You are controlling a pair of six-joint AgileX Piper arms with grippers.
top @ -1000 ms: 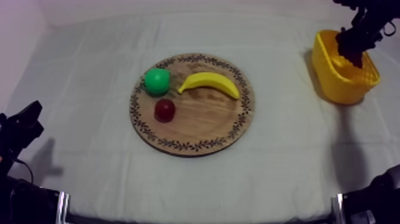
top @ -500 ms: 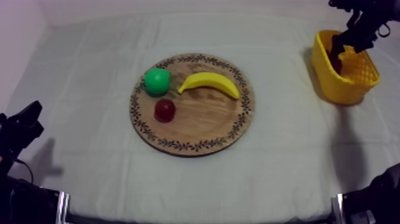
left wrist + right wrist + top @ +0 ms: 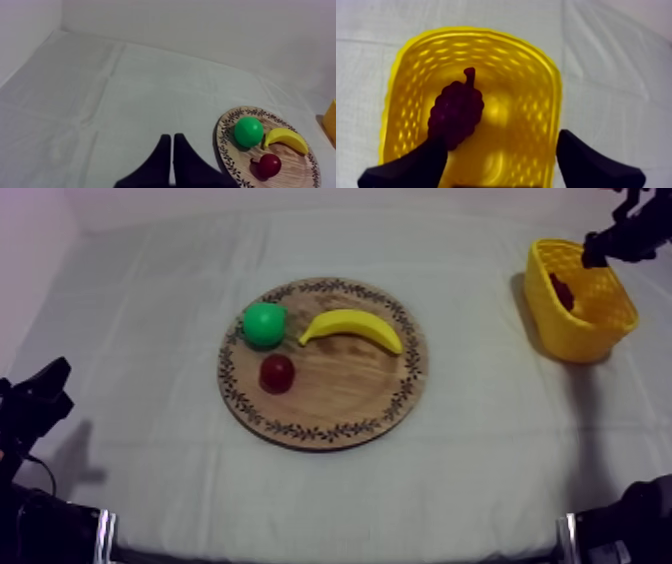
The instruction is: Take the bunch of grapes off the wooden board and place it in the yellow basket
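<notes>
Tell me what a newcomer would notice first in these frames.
The bright yellow basket at the far right of the table, with the dark bunch of grapes lying inside it and the right gripper open above it. Then the round wooden board in the middle, carrying a banana, a green fruit and a small red fruit.

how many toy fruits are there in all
4. The green fruit, the banana and the small red fruit lie on the wooden board; the bunch of grapes lies in the yellow basket. More could hide under the grapes.
</notes>
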